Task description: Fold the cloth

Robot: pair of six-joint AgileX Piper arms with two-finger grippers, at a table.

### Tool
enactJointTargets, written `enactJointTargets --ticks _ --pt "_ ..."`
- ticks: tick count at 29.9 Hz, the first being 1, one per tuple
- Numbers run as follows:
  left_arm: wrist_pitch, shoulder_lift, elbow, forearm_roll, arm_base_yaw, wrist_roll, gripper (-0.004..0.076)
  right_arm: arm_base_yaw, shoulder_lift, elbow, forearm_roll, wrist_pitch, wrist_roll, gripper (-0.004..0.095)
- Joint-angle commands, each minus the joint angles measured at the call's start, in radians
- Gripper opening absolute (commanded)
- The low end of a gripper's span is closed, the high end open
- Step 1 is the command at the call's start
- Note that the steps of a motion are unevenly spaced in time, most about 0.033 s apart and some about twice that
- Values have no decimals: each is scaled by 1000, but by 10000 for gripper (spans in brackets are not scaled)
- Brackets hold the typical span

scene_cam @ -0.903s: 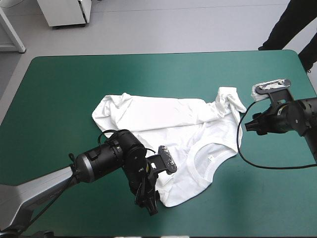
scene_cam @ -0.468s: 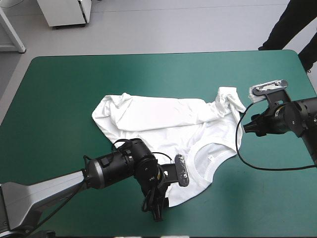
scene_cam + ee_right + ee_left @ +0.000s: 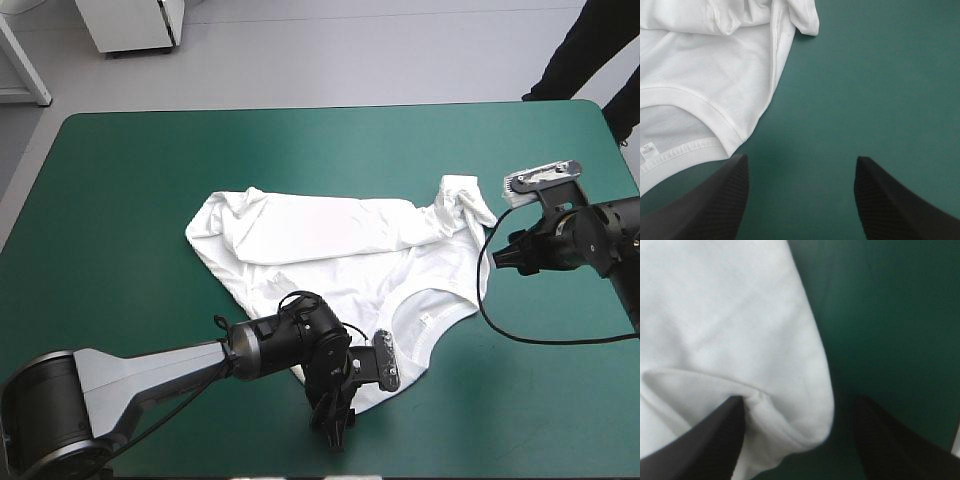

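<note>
Left wrist view: your left end effector [image 3: 800, 405], spread apart, straddles a corner of the T-shirt [image 3: 725, 325]. Seat it deep before pinching. Your right end effector [image 3: 801, 162] hovers spread beside the collar.

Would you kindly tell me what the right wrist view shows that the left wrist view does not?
Only the right wrist view shows the collar of the T-shirt with its label, lying ahead of and beside the open right tool, which is over bare cover. Only the left wrist view shows a rounded, folded corner of the T-shirt between the fingers of the open left tool. Both show white T-shirt on the teal-green cover.
</note>
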Motion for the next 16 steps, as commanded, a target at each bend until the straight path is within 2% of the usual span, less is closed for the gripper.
enactJointTargets --ticks 1,3,5,9,10,16 --pt "-38 -2 -7 -22 -8 5 462 1 -31 -25 -16 -35 7 577" --pt "-38 16 -3 -22 -8 -14 440 1 -31 -25 -18 -39 7 577" --pt "-41 34 -1 -29 -8 -19 340 1 -29 -20 -22 -50 7 577" --pt "-56 48 -1 -41 -8 -17 27 1 -8 -8 -49 -54 15 577" --pt "-56 53 -1 -37 -8 -14 -18 1 5 -8 -57 -56 20 577" --pt "-41 57 0 -37 -8 -19 -22 1 126 -20 -97 -107 15 577"
